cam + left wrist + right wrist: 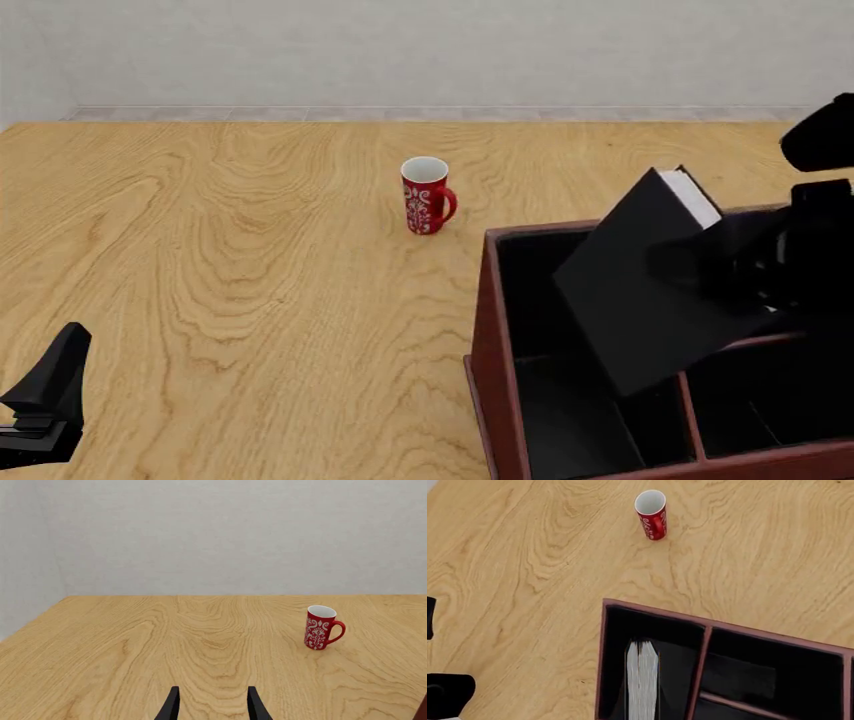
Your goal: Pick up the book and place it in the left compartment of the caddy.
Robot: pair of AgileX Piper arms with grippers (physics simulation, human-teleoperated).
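Observation:
The black book (641, 290) with white page edges hangs tilted over the left compartment (534, 300) of the reddish-brown caddy (483, 330), its lower corner down inside the box. My right gripper (754, 265) is shut on the book's right side, its fingers hard to tell from the dark arm. In the right wrist view the book's page edges (642, 680) show edge-on over the left compartment (615, 650) of the caddy (707, 626). My left gripper (213, 707) is open and empty, low over the table at the near left (60, 365).
A red patterned mug (426, 197) stands upright on the wooden table beyond the caddy's far left corner; it also shows in the left wrist view (322, 627) and the right wrist view (652, 514). The caddy's right sections (760, 675) are split by a crossbar.

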